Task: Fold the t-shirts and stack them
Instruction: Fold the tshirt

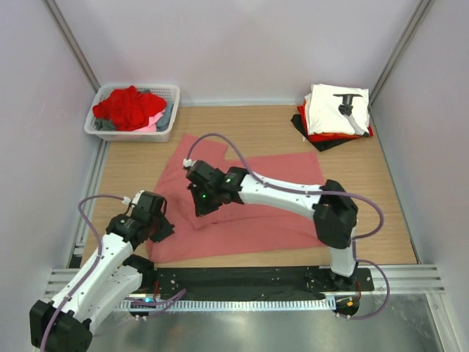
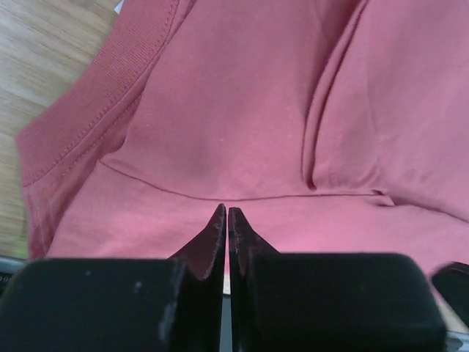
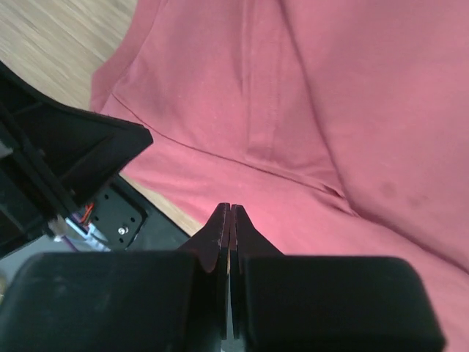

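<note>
A large salmon-pink t-shirt (image 1: pixel 275 213) lies on the wooden table, its left part folded over with creases. My left gripper (image 1: pixel 163 227) is shut and empty at the shirt's near left corner. In the left wrist view its tips (image 2: pixel 226 210) sit just above the pink cloth (image 2: pixel 256 110), near a stitched hem (image 2: pixel 110 73). My right gripper (image 1: pixel 199 210) is shut and empty over the shirt's left part. In the right wrist view its tips (image 3: pixel 230 207) hover above the cloth (image 3: pixel 330 110). A folded stack (image 1: pixel 333 117) at the back right has a white tee with black print on top, then red and black ones.
A white plastic basket (image 1: pixel 171 110) at the back left holds red, grey and pink clothes. The left arm's black body (image 3: pixel 58 169) is close to my right gripper. The black base plate (image 1: pixel 242 279) runs along the table's near edge. Grey walls enclose the table.
</note>
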{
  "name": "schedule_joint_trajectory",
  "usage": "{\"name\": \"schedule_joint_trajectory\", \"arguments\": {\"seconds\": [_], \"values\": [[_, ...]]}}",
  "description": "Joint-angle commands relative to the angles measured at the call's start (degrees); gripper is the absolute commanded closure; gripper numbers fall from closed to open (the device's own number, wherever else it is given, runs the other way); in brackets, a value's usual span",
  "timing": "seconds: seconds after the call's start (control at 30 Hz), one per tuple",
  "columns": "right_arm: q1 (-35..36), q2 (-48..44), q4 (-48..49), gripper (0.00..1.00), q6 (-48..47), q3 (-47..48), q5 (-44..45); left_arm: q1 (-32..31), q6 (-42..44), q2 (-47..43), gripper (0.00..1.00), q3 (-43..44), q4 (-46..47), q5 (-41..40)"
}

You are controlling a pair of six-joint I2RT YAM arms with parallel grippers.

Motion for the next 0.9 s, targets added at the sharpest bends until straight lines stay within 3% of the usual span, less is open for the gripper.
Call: {"name": "schedule_joint_trajectory", "arguments": {"seconds": [0.0,0.23,0.53,0.87], "values": [[1.8,4.6,1.3,0.99,-2.1,4.5,-2.8,-0.9,-3.1,0.9,0.98,-2.1,7.1,-2.1],[3.5,12.1,4.7,0.98,-2.8,5.3,-6.8,-1.0,-3.3,1.5,1.0,-9.8,10.8,-3.4],[3.0,18.9,5.0,0.99,-5.4,8.2,-6.9,-1.3,-3.4,0.8,1.0,-10.2,10.6,-4.7],[-6.7,17.5,-1.1,0.99,-12.8,7.7,-0.4,-1.5,-4.1,0.0,1.0,-10.2,9.7,-5.4]]}}
